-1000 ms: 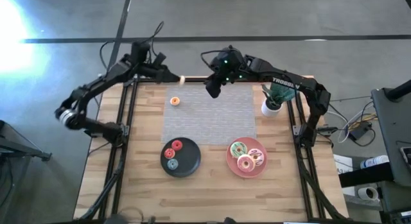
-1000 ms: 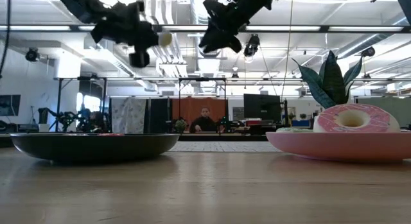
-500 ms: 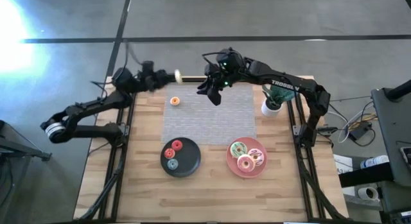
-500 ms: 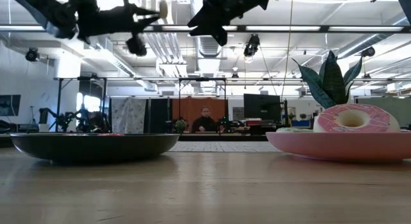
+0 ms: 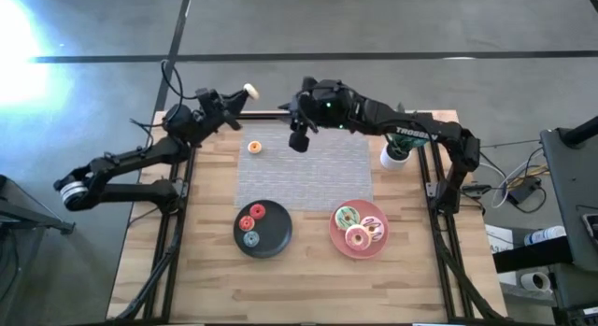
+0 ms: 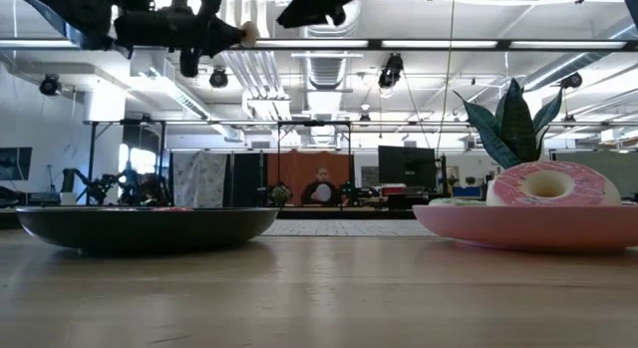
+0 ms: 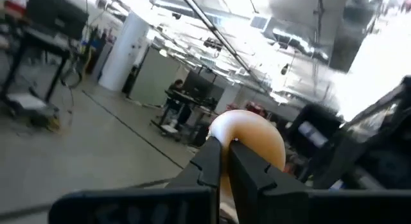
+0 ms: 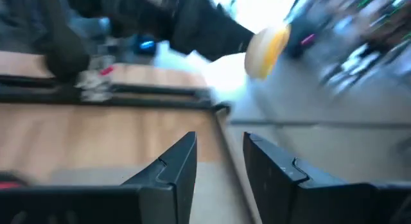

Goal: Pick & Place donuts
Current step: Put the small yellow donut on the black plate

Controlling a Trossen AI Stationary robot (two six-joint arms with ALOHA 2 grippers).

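The left gripper (image 5: 245, 92) is clamped on a pale yellow donut (image 5: 250, 89), raised beyond the grey mat's (image 5: 308, 172) far-left corner. The right gripper (image 5: 299, 139) hovers over the mat's far edge, jaws narrowly parted, empty. Step in hand appears to be transport; next, the donut must be brought between the right gripper's jaws, then released.

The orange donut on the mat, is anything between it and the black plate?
Nothing visible blocks it. The orange donut lies alone near the grey mat's edge; only bare mat and wood separate it from the black plate.

right wrist view motion-blurred, black plate (image 6: 150, 228) contents hidden behind its rim
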